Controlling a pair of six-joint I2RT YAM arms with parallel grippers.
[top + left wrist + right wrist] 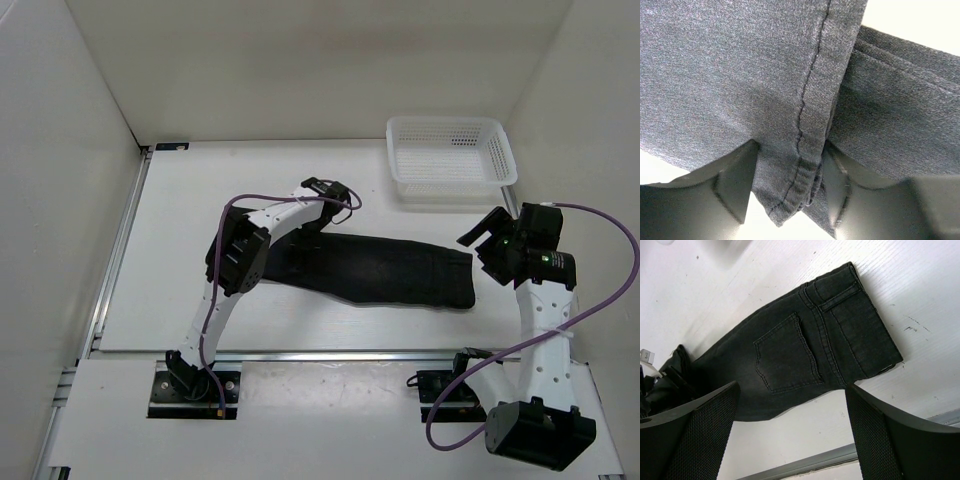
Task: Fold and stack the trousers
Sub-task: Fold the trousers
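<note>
I see the basket (450, 158) upper right, apart from the trousers (390, 270) on the white surface (180, 250); left fingers (732, 187) are closing on cloth, right fingers (705, 435) gape empty.

1 pr trousers (380, 272), 1 basket (505, 150), 2 arms (222, 290) (545, 310)

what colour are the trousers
The trousers are plain faded black; the right wrist view shows it best.

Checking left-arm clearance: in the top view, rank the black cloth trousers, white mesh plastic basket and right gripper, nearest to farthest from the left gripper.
1. black cloth trousers: leg end between the left gripper's closing fingers.
2. white mesh plastic basket: to its right, at the table's far right corner.
3. right gripper: open, farther right, past the trousers' waist end.
</note>
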